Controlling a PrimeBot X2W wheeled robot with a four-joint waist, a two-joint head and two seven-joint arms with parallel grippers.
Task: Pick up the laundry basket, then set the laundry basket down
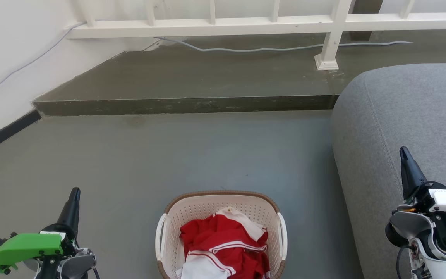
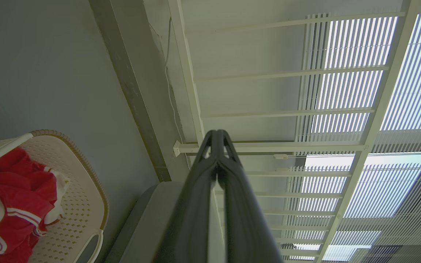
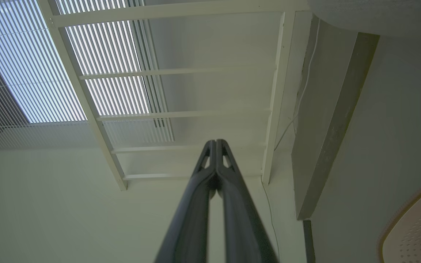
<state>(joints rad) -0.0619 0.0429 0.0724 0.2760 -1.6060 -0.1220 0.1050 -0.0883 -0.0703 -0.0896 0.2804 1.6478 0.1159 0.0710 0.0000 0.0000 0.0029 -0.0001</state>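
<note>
The laundry basket (image 1: 192, 211) stands on the grey floor at the bottom centre of the head view, cream-white and perforated with a brown woven rim and white side handles. Red and white clothes (image 1: 223, 244) lie inside it. My left gripper (image 1: 74, 193) is at the lower left, well to the left of the basket, shut and holding nothing. My right gripper (image 1: 403, 152) is at the lower right, over the grey sofa, also shut and empty. The left wrist view has the basket (image 2: 82, 204) at its lower left beside the shut left gripper (image 2: 217, 134). A corner of the basket (image 3: 411, 226) sits at the lower right of the right wrist view, away from the shut right gripper (image 3: 216, 143).
A grey sofa (image 1: 401, 116) fills the right side, close to the basket. A raised concrete step (image 1: 184, 104) crosses the floor ahead, with a white railing (image 1: 246, 23) and a grey cable (image 1: 246, 49) on it. A white wall (image 1: 6, 58) runs along the left.
</note>
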